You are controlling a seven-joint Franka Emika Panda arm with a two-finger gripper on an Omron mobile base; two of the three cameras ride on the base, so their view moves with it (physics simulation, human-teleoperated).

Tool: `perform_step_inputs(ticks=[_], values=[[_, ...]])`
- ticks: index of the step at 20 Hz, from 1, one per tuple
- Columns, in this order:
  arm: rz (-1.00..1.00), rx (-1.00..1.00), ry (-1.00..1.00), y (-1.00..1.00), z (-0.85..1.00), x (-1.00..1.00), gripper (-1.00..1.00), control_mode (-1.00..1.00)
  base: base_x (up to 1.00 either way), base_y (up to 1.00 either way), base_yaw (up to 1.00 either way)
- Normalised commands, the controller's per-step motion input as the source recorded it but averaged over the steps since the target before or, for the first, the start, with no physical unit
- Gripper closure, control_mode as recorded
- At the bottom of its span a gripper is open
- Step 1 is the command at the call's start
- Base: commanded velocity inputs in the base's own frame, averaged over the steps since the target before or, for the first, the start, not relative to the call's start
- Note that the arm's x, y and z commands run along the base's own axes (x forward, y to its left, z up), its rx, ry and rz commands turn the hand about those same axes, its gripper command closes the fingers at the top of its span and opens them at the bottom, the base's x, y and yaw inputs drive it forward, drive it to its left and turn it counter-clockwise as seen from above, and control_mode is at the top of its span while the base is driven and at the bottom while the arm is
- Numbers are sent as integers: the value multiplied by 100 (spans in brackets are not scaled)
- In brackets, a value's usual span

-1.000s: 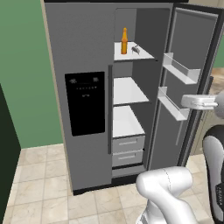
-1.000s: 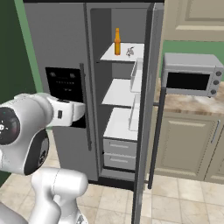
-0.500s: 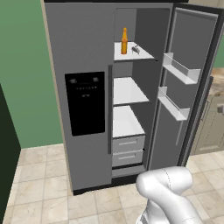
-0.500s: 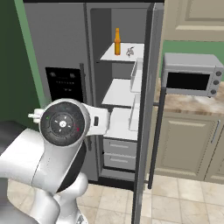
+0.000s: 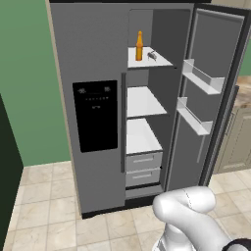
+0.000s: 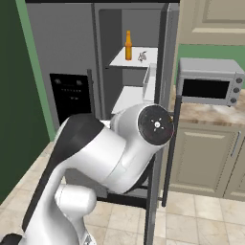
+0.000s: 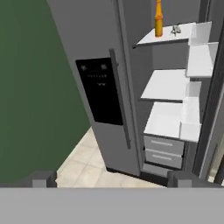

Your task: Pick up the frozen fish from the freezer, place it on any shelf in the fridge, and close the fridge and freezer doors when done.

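A: Count? 
B: One frozen fish, top shelf of the open fridge, just right of one orange bottle. Three white shelves, two drawers, two door bins.

A: Doors? 
B: Freezer door shut, fridge door open.

A: Gripper? 
B: Fingertips spread, holding nothing. Since 0.5 s ago the arm swung right across the right base view.
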Motion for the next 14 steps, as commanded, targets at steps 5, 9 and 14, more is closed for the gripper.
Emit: perform_step_inputs(ticks=[5, 9, 14], values=[[1, 9, 0, -52, -33, 62, -100, -100, 0, 0, 0], [0, 12, 0, -65, -30, 49, -100, -100, 0, 0, 0], [0, 15, -1, -67, -47, 52, -100, -100, 0, 0, 0]])
